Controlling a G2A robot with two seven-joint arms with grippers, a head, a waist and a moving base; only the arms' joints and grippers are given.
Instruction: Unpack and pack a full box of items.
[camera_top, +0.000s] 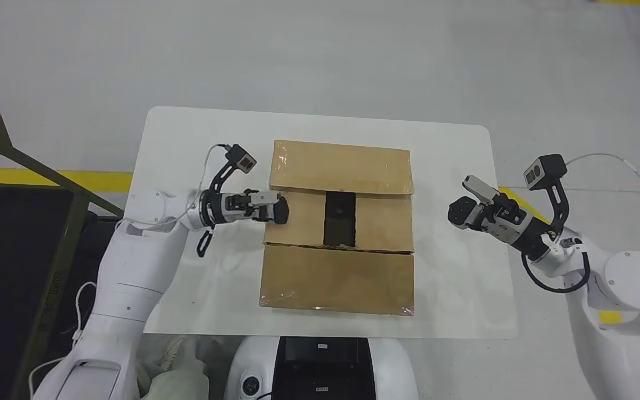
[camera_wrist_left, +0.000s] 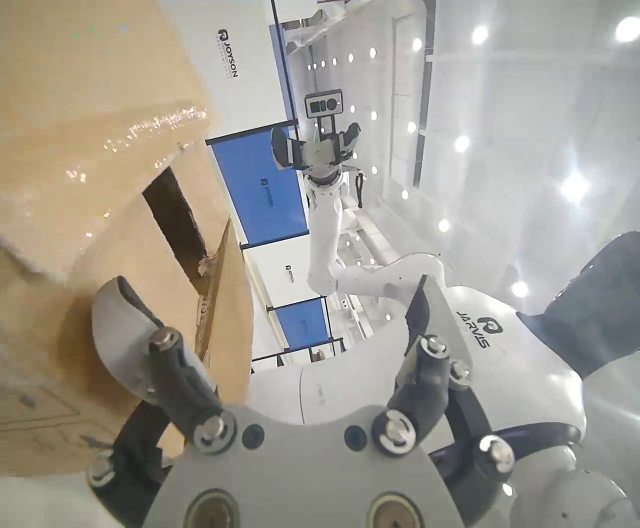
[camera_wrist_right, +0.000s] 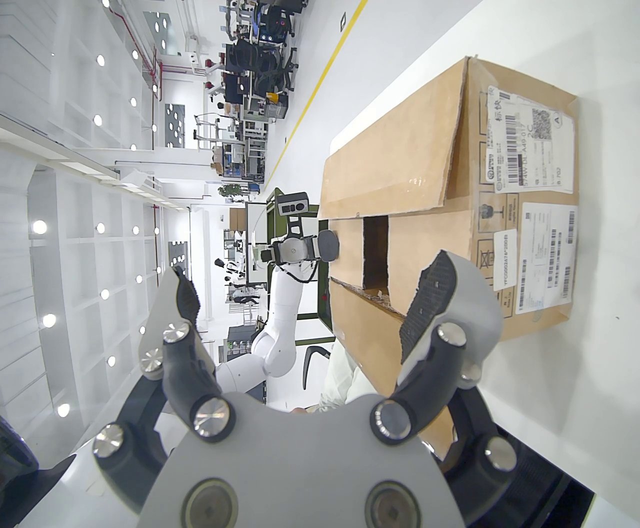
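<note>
White surface carries the cardboard box at its centre, flaps leaving a dark gap. Left end effector, spread wide and holding nothing, sits against the box's edge; right end effector, equally parted and holding nothing, hovers apart.

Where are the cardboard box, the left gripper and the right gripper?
cardboard box (camera_top: 340, 167): top view, on its far flap.
left gripper (camera_top: 279, 209): top view, midway between its fingertips.
right gripper (camera_top: 461, 199): top view, midway between its fingertips.
</note>
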